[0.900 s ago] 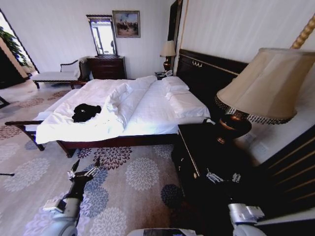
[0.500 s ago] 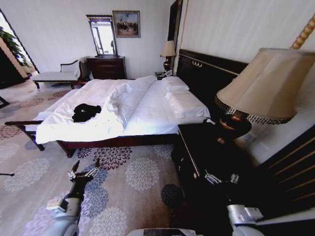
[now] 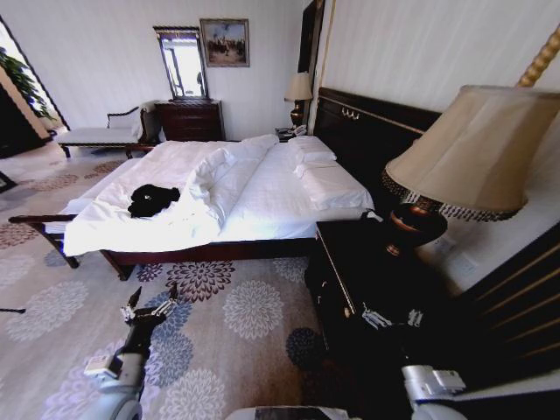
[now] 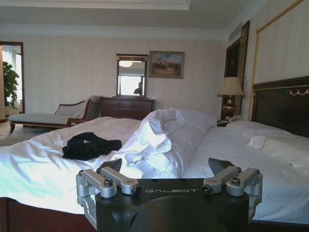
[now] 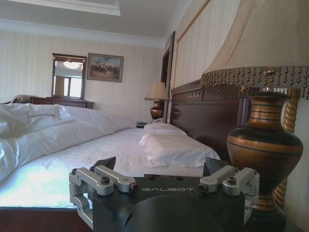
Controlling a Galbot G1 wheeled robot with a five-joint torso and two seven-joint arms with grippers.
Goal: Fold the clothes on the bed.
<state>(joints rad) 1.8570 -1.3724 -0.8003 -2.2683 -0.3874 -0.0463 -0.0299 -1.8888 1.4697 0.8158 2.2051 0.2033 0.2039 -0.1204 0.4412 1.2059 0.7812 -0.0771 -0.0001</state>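
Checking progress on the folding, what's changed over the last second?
Almost nothing. The left gripper sits a touch lower over the carpet, open and empty; the right gripper has barely shifted, open by the nightstand. The T-shirt lies crumpled on the bed, untouched.

I cannot read any lettering on the black T-shirt (image 3: 152, 200); it lies bunched, far ahead of my left gripper (image 3: 149, 302). The near lamp (image 5: 264, 145) is cut off beside my right gripper (image 5: 161, 169).
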